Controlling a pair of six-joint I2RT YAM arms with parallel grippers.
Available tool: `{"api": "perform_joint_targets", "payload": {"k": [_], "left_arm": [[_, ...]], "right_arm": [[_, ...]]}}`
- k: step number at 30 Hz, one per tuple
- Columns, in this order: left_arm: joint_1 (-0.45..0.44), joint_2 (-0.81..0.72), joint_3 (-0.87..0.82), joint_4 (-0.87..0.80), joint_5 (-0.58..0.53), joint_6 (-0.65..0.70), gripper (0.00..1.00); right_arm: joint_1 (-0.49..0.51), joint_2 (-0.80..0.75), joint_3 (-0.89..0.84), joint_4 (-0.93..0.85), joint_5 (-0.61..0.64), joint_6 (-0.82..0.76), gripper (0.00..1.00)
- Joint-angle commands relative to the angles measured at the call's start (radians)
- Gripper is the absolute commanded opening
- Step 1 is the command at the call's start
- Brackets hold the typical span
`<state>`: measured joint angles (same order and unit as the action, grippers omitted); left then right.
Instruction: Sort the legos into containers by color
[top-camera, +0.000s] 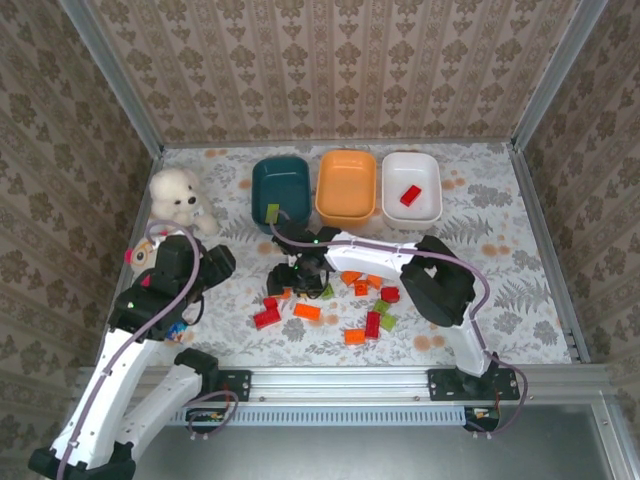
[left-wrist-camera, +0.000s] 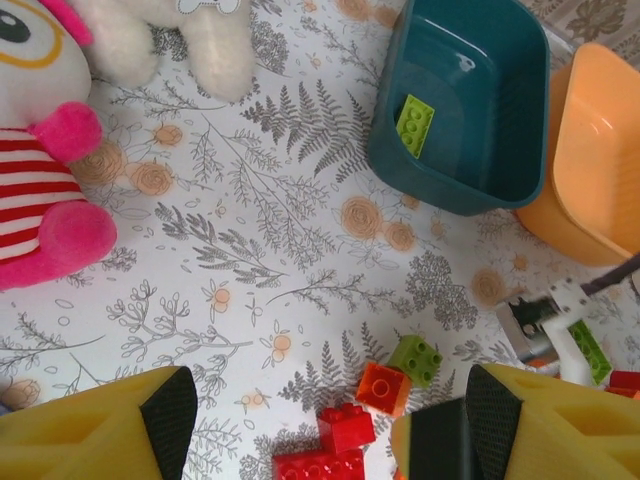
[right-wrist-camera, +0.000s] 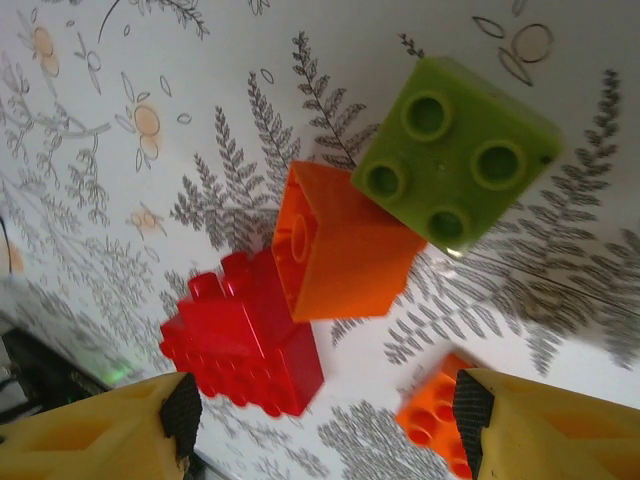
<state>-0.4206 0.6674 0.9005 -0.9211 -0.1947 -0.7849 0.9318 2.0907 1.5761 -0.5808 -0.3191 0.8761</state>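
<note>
arm bases (top-camera: 215, 380) sit bolted along the near edge of the surface (top-camera: 500, 300), closest to me. just past them the legos (top-camera: 354, 336) lie loose across the middle of the surface, with red, orange and light green all mixed together.

the left end effector (left-wrist-camera: 330, 410) hangs over toward the left edge, fingers spread wide and gripping nothing. a pink striped plush (left-wrist-camera: 40, 180) lies just beside that arm.

the right end effector (right-wrist-camera: 325, 405) is low over the left side of the pile. its fingers are apart and it has hold of nothing. under it a red brick (right-wrist-camera: 245, 340), an orange brick (right-wrist-camera: 345, 245) and a green brick (right-wrist-camera: 455, 150) lie close in a slanting row and seem to touch. a longer orange piece (right-wrist-camera: 435, 415) sits just beside one finger.

further back, three containers stand side by side along the far edge. the dark teal tub (top-camera: 285, 180) is on the left, with one light green lego (top-camera: 272, 212) leaning on its near wall. the orange tub (top-camera: 346, 190) is in the middle. the white tub (top-camera: 425, 175) on the right holds one red lego (top-camera: 410, 195). a white plush bear (top-camera: 178, 195) sits near the far left corner.
</note>
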Motion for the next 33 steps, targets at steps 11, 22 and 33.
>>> {"api": "perform_joint_targets", "payload": {"k": [11, 22, 33], "left_arm": [[-0.014, -0.122, 0.006, -0.047, 0.075, 0.089, 0.75], [-0.015, -0.13, 0.007, -0.043, 0.074, 0.09, 0.76], [-0.016, -0.132, 0.0, -0.046, 0.078, 0.081, 0.75]], "right_arm": [[0.022, 0.123, 0.146, -0.088, 0.181, 0.202, 0.57], [0.035, 0.21, 0.267, -0.247, 0.237, 0.212, 0.51], [0.052, 0.254, 0.312, -0.26, 0.202, 0.27, 0.44]]}}
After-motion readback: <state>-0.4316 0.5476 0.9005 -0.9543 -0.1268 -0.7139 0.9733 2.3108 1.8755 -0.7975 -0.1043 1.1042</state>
